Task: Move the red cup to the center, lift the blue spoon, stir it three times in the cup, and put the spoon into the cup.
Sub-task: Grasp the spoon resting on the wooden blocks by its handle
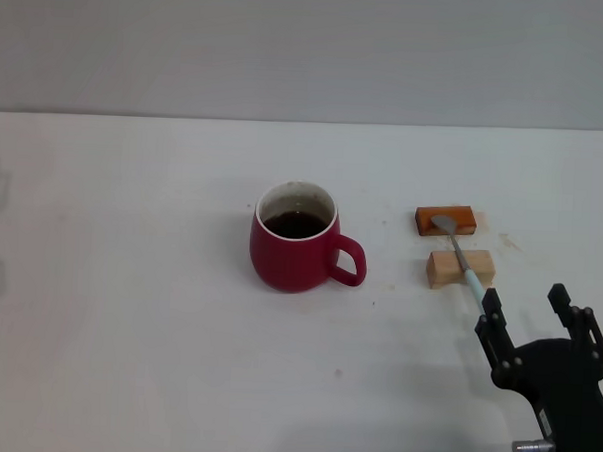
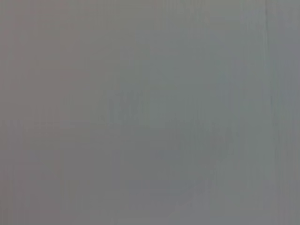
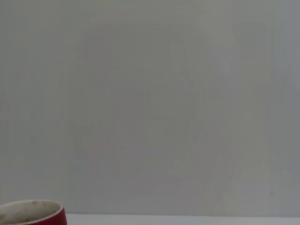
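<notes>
The red cup [image 1: 293, 251] is already set near the centre, so the spoon lift is judged in hand. The right gripper [image 1: 537, 314], jaws spread, is held at four o'clock from the cup, by the handle end of the blue spoon [image 1: 464, 265]. A descent and pinch on the handle is called for next.

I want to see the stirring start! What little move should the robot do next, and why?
Probably ease the right end effector left and down a little so its open fingers straddle the blue spoon's pale handle. The spoon lies untouched across the two blocks, its handle end just ahead of the fingers, and the red cup already sits near the table's middle. The left arm is out of view.
</notes>
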Controlling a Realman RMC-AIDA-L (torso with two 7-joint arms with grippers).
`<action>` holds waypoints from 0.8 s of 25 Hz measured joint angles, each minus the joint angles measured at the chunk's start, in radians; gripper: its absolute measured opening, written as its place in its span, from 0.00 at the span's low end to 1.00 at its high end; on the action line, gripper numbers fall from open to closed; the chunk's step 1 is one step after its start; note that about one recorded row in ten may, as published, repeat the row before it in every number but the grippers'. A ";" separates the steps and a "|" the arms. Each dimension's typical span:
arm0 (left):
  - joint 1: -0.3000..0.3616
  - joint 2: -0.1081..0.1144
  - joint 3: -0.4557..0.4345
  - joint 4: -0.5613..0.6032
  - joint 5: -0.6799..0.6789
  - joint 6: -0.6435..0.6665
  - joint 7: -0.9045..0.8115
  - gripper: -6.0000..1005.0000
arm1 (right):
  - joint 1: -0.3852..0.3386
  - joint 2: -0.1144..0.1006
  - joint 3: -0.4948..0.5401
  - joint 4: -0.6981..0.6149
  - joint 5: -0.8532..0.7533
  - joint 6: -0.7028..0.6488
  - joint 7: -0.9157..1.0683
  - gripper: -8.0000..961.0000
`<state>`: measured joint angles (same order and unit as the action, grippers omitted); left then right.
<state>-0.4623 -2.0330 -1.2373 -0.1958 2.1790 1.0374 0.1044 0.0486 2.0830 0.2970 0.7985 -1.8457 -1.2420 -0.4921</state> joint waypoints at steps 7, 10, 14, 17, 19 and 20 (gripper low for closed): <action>0.002 0.001 0.001 0.001 0.010 0.012 0.000 0.75 | 0.006 0.000 -0.006 -0.015 0.027 0.060 0.006 0.72; 0.008 0.000 -0.005 0.001 0.029 0.018 0.000 0.75 | 0.016 0.000 -0.003 -0.023 0.036 0.086 0.008 0.72; 0.012 -0.002 0.000 0.001 0.031 0.036 0.000 0.75 | 0.050 0.000 -0.015 -0.041 0.080 0.126 0.012 0.72; 0.013 -0.003 0.000 0.001 0.031 0.039 0.000 0.75 | 0.058 0.000 -0.013 -0.050 0.083 0.141 0.021 0.72; 0.013 -0.004 0.001 0.002 0.032 0.039 0.000 0.75 | 0.071 0.000 -0.008 -0.061 0.083 0.159 0.037 0.72; 0.013 -0.004 0.001 0.002 0.032 0.039 0.000 0.75 | 0.071 0.000 -0.008 -0.061 0.083 0.159 0.037 0.72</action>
<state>-0.4492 -2.0373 -1.2365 -0.1939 2.2105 1.0768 0.1043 0.1194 2.0831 0.2889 0.7373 -1.7625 -1.0830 -0.4552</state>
